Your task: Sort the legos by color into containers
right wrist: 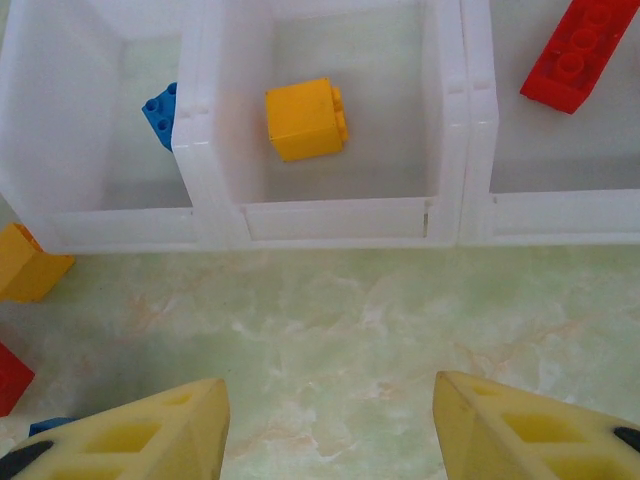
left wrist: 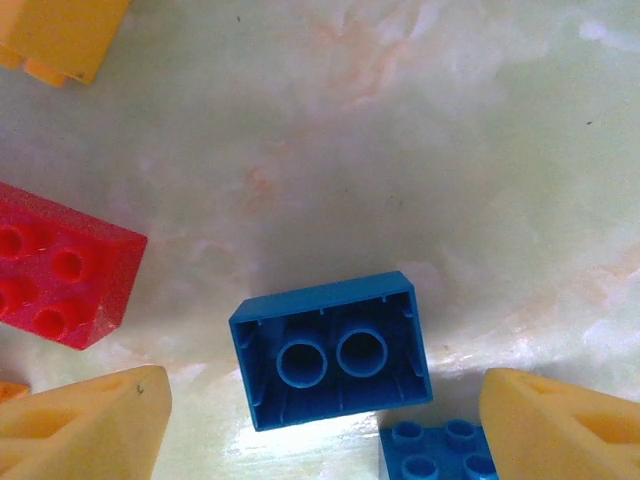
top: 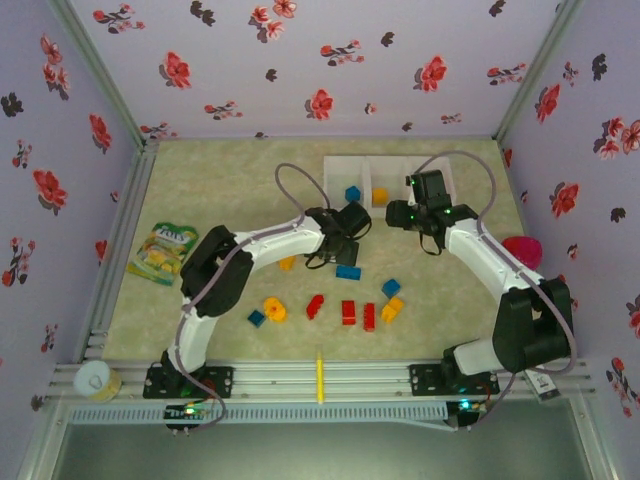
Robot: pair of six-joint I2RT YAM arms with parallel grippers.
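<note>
While both pairs stand spread and grip nothing, the left fingers (left wrist: 85, 430) straddle an upturned blue brick (left wrist: 330, 350), which lies hollow side up on the counter (left wrist: 400, 150), clear of either tip. A second blue brick (left wrist: 437, 452), studs up, sits at its corner, too close to tell whether they touch. A red brick (left wrist: 60, 265) lies beside the left tip, and a yellow brick (left wrist: 60, 35) lies beyond it at the frame's corner.

The right fingers (right wrist: 130, 435) are also apart, over bare counter just on the near side of the white container row (right wrist: 330, 220). The row's left compartment holds a small blue brick (right wrist: 158, 110), its middle one a yellow cube (right wrist: 305, 118), and its right one a long red brick (right wrist: 578, 50). Just off the row's left front corner, an orange-yellow brick (right wrist: 30, 262) rests on the counter.

From above, more loose pieces lie well to the near side of the row: a red pair (top: 348, 312), a yellow round-topped piece (top: 274, 309) and a blue cube (top: 390, 287). Far left of the row lies a green snack packet (top: 165, 250); to its right, by the wall, sits a pink object (top: 520, 248).
</note>
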